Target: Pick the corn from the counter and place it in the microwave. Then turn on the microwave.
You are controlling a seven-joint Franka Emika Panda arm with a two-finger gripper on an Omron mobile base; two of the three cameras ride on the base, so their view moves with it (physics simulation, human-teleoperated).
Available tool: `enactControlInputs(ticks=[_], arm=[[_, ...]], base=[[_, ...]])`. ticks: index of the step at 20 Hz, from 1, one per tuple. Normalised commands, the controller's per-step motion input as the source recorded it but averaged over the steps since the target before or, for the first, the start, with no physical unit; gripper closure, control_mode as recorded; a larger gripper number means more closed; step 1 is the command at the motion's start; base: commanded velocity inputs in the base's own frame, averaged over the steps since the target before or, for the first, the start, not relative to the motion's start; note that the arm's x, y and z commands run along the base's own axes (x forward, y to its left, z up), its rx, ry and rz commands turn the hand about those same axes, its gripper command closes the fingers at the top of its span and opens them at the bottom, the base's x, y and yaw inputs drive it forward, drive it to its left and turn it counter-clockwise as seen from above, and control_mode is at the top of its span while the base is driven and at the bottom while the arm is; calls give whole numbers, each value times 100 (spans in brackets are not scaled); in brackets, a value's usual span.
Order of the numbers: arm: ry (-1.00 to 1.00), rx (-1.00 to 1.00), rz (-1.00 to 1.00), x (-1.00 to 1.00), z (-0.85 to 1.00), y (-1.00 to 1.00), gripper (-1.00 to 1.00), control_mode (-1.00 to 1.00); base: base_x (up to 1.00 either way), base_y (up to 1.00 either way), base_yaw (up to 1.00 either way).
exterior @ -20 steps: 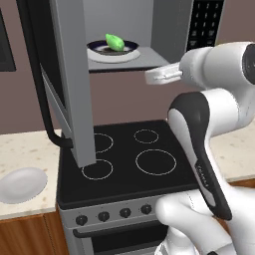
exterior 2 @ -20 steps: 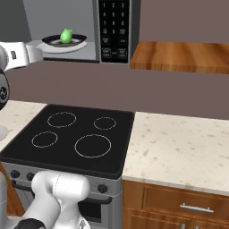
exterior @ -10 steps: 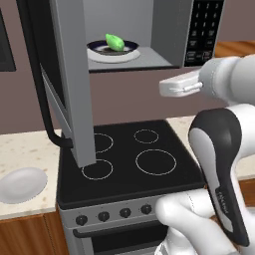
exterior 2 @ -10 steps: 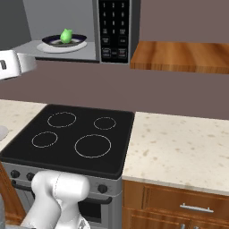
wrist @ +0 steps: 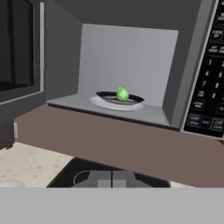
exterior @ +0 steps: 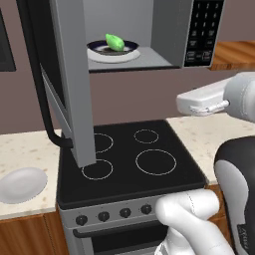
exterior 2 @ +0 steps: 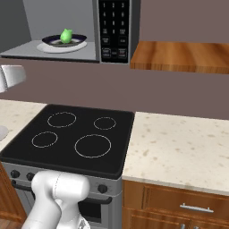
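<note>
The small bright green corn cob (exterior: pixel 115 42) lies on a dark-rimmed plate (exterior: pixel 130 46) inside the open grey metal microwave (exterior: pixel 169 30), so the placing step looks done. With the door (exterior: pixel 69 84) swung wide, shutting it seems next, which fits the 2-finger gripper (wrist: pixel 112 179) hanging outside, pressed together and empty. In the left base view, the cob's long axis runs diagonally, front-right to back-left; which end is the tip I cannot tell.

The microwave (exterior: pixel 164 59) floor, upper middle of the frame, has a dark plate (exterior: pixel 113 49) with the corn (exterior: pixel 115 42) on it. Lower left, the counter (exterior: pixel 25 149) has a white plate (exterior: pixel 21 184) sitting on it.
</note>
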Motion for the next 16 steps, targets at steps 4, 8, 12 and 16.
enactControlInputs(ticks=[4, 8, 12, 16], arm=[[-2, 0, 2, -51, 0, -5, 100, -100], [-1, 0, 3, -47, 0, 0, 100, -100], [0, 0, 1, -43, 0, 0, 100, -100], [0, 0, 0, -35, 0, 0, 100, -100]], base=[[0, 0, 0], [0, 0, 0], [0, 0, 0], [0, 0, 0]])
